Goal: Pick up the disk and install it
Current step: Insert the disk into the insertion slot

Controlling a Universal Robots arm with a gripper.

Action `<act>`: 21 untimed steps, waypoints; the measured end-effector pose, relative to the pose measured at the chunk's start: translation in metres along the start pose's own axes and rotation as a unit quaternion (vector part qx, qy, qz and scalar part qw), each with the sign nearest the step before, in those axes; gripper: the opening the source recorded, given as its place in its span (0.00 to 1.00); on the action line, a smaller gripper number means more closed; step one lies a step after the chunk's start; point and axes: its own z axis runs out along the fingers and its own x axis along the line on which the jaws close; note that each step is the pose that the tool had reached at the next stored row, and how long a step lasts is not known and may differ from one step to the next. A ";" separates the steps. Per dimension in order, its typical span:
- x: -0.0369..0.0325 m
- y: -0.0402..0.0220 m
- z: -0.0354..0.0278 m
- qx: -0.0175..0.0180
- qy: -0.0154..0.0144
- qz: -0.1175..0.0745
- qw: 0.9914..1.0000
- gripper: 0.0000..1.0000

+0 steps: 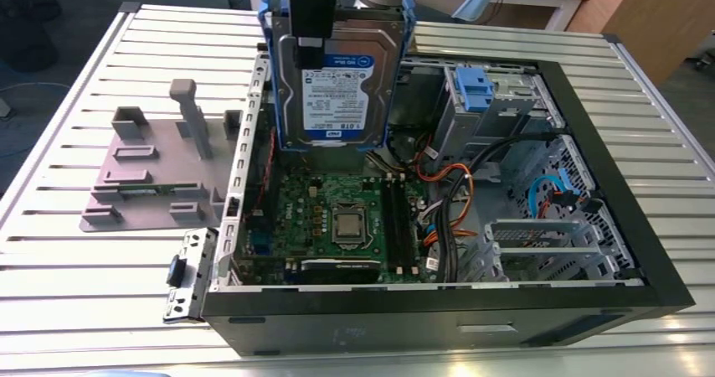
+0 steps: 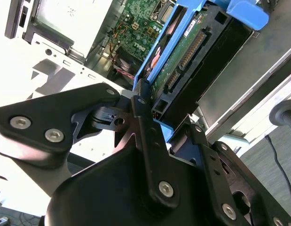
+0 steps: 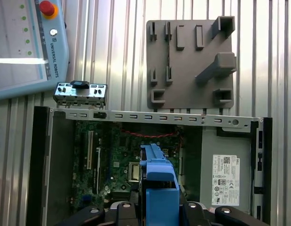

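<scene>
**Disk held upright over open PC case**

End effector (image 2: 152,120) clamped on the disk (image 1: 338,80), which hangs label-out above the open computer case (image 1: 625,226), over the motherboard (image 1: 335,218). Best done by keeping the drive square to its bay and the blue bracket (image 3: 157,181) rails aligned, clear of the orange cables (image 1: 453,194). Disk: flat silver-grey metal, glossy label, smooth plastic frame. Grey ribbed table (image 1: 90,293); grey matte fixture plate (image 1: 151,172) beside the case

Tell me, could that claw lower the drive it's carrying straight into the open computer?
Probably yes: the gripper holds the disk upright over the open case, whose side cover is off, though cables lie inside.
</scene>
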 end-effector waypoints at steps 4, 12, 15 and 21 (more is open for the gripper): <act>0.0015 0.0000 0.0001 0.000 0.000 0.000 1.000 0.37; 0.0048 0.0001 0.0003 0.000 0.000 0.000 1.000 0.37; 0.0061 0.0001 0.0003 0.000 0.000 0.000 1.000 0.37; 0.0088 0.0002 0.0004 0.000 0.000 0.000 1.000 0.37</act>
